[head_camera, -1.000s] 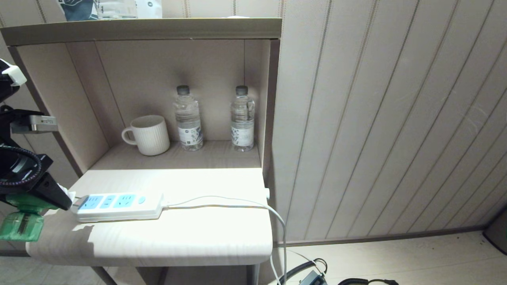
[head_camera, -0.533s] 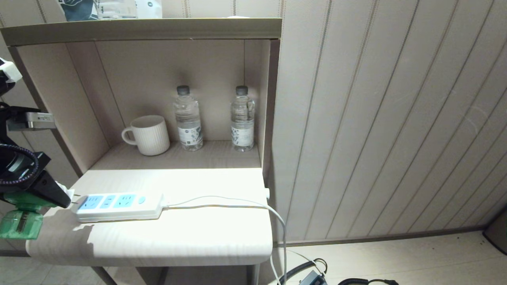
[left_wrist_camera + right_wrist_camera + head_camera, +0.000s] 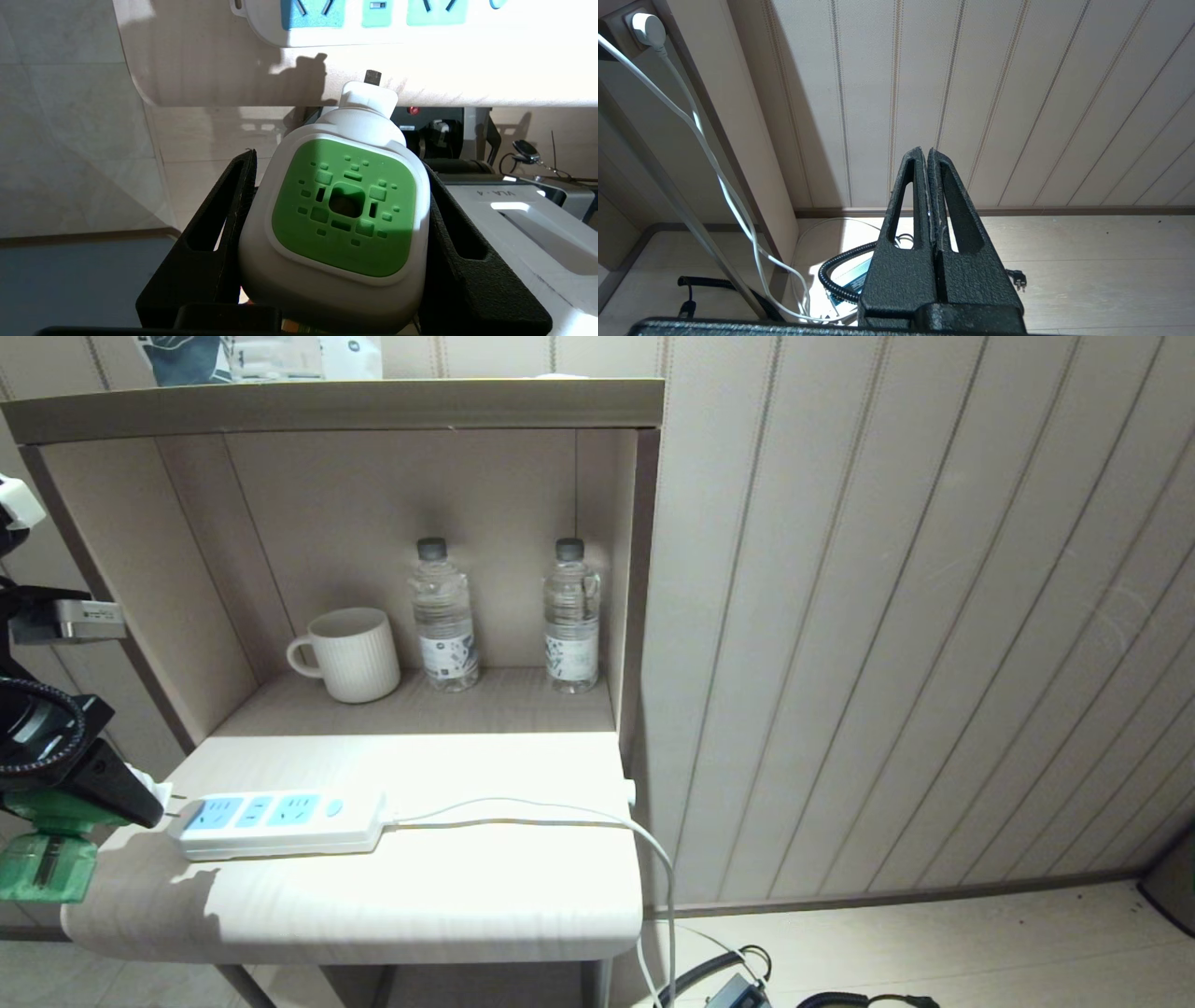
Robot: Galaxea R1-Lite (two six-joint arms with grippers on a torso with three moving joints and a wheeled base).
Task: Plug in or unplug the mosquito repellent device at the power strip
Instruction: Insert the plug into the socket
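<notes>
The mosquito repellent device (image 3: 343, 219) is pinched between the fingers of the left gripper (image 3: 336, 205) just off the table's (image 3: 373, 905) left edge, prongs aimed at the power strip (image 3: 280, 821) – unplugged, seemingly for insertion or withdrawal – while the right gripper (image 3: 928, 161) is parked low, fingers pressed together.

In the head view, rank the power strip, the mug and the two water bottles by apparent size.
1. power strip, longest and nearest the camera
2. mug, bulkiest on the shelf
3. left water bottle and right water bottle: alike, unranked
</notes>
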